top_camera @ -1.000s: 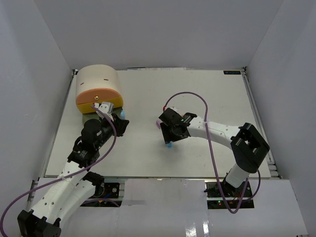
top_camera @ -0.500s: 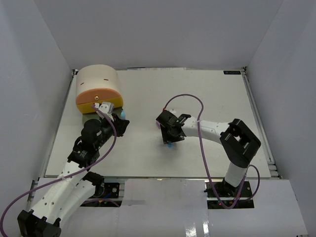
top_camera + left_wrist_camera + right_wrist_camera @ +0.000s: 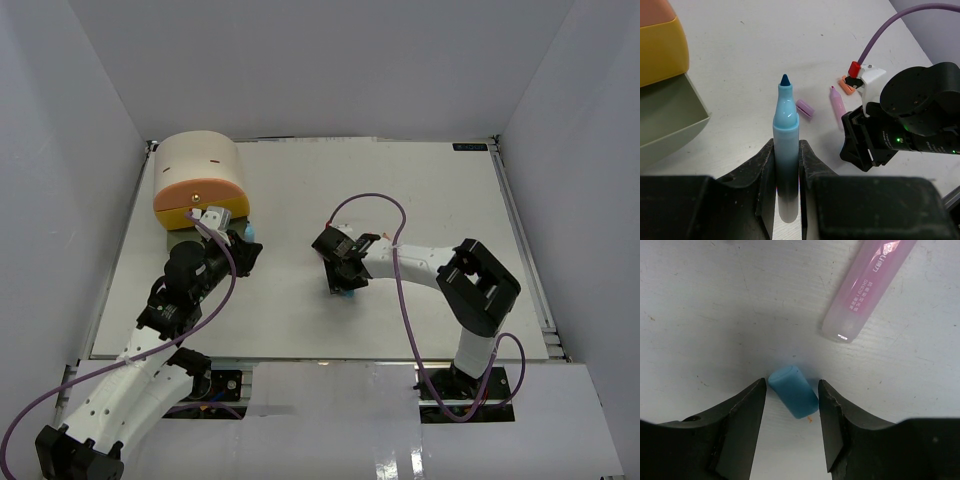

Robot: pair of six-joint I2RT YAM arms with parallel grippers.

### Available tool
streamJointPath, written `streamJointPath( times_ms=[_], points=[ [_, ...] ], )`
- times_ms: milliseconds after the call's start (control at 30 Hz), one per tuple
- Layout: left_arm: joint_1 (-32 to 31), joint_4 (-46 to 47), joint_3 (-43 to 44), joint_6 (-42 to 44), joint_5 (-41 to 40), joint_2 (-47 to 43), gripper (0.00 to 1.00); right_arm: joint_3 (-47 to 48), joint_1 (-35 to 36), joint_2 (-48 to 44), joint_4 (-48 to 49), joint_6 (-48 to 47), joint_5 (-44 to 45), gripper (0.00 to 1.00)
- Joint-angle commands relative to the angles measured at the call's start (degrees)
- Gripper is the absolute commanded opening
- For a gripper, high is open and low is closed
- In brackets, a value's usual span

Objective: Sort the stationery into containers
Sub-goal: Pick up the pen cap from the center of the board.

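1. Your left gripper point(image 3: 786, 150) is pinching a light-blue marker point(image 3: 785, 125). Its fingers point(image 3: 765, 165) are pressing on both sides of the barrel.
2. The marker is standing upright in the left wrist view with its dark blue tip bare and pointing away from the gripper.
3. You are holding that marker just in front of the beige cabinet point(image 3: 195, 165), which is sitting at the far left of the table point(image 3: 300, 180).
4. The grey-green drawer point(image 3: 670, 110) is sticking out past the yellow drawer point(image 3: 660, 55) above it. The peach drawer point(image 3: 655, 12) is topping the stack.
5. Your right gripper point(image 3: 791, 390) is hanging low over the middle of the table, fingers point(image 3: 742, 420) spread.
6. The light-blue marker's short cap is lying on the table between those fingers at a slant. Each finger is sitting very close to it, and you cannot tell from the right wrist view whether either one is touching it.
7. A pink marker point(image 3: 867, 285) is lying on the table just beyond the blue cap, apart from it.
8. From the left wrist you are also seeing a purple block point(image 3: 804, 108) lying near the pink marker's tip, and an orange block point(image 3: 846, 86) lying beside the right wrist.
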Motion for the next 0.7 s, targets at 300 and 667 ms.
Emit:
streamJointPath(
  times_ms=[300,667],
  points=[
    [0.3,1.3,-0.2,0.6,2.3,0.4,0.05,2.1,0.4,0.3,-0.2,-5.2,1.5,0.50],
    [0.3,2.7,-0.6,1.0,6.1,0.8,0.05,2.0,0.7,-0.8,-1.4,-7.3,-0.2,0.32]
  ],
)
